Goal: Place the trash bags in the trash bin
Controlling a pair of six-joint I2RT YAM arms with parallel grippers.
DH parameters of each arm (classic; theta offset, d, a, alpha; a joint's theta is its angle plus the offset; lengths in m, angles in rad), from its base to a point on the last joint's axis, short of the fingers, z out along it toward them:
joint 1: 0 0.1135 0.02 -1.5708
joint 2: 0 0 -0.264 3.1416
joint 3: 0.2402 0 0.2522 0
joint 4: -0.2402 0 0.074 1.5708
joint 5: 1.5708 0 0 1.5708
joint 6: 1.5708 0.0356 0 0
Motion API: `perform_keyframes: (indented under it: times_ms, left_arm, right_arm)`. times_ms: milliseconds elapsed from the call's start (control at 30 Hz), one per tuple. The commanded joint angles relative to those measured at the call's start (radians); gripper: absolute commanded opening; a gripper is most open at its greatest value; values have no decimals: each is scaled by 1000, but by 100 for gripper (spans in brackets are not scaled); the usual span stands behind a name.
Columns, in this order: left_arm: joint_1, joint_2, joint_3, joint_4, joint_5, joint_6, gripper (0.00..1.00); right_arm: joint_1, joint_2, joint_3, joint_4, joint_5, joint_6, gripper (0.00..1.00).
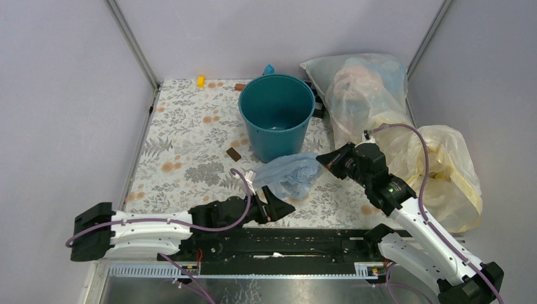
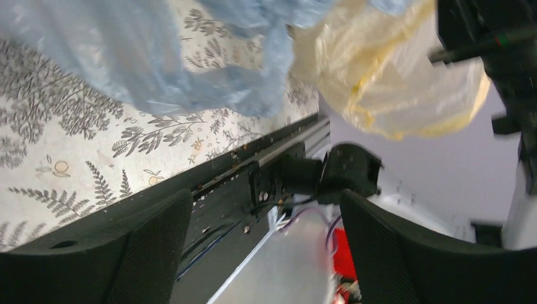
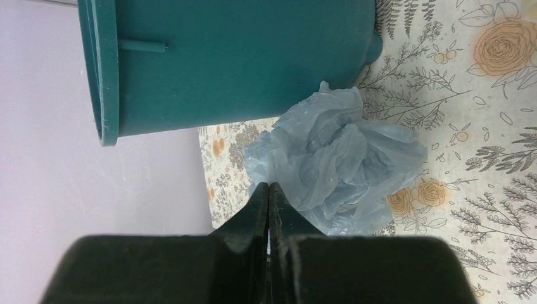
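Note:
The trash bag (image 1: 291, 174) is a crumpled translucent light-blue bag hanging from my right gripper over the floral table just in front of the trash bin (image 1: 277, 114), a round teal bucket standing upright with its mouth open. My right gripper (image 1: 322, 158) is shut, its tips holding the bag's right edge; in the right wrist view (image 3: 268, 187) the bag hangs at the closed fingers, with the bin (image 3: 234, 57) beyond. My left gripper (image 1: 278, 201) is open and empty just near-left of the bag. In the left wrist view (image 2: 266, 253) the bag (image 2: 158, 63) hangs ahead of its spread fingers.
A large stuffed whitish bag (image 1: 361, 88) and a bulky pale-yellow bag (image 1: 446, 171) lie along the right side. Small brown blocks (image 1: 233, 153) (image 1: 240, 87) and a yellow piece (image 1: 201, 81) lie on the floral cloth. A black rail (image 1: 285, 237) runs along the near edge.

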Motion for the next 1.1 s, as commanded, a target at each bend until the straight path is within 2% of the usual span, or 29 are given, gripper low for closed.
perform_keyframes:
  times_ms: [0, 67, 133, 333, 433, 533, 700, 1000, 1067]
  left_arm:
    - [-30, 111, 68, -2, -208, -395, 85]
    - [-31, 151, 72, -11, -216, -470, 79]
    - [-31, 174, 64, 16, -237, -503, 78]
    - [-30, 164, 53, 30, -321, -513, 87]
    - [-28, 149, 53, -2, -354, -569, 87]
    - [-18, 138, 72, -76, -376, -617, 82]
    - [-8, 141, 117, -153, -406, -621, 79]
    - [71, 240, 101, -44, -231, -629, 78]
    - [95, 268, 118, -46, -204, -594, 72]
  right_arm:
    - [3, -12, -9, 69, -7, 46, 0]
    - [4, -15, -15, 74, -8, 46, 0]
    - [3, -22, -16, 76, -8, 45, 0]
    - [4, -26, -23, 75, -7, 34, 0]
    - [4, -24, -26, 75, -7, 33, 0]
    - [3, -20, -26, 76, -8, 34, 0]
    - [4, -16, -29, 81, -8, 33, 0]
    - [3, -23, -25, 79, -7, 23, 0]
    - [3, -29, -26, 76, -6, 20, 0]
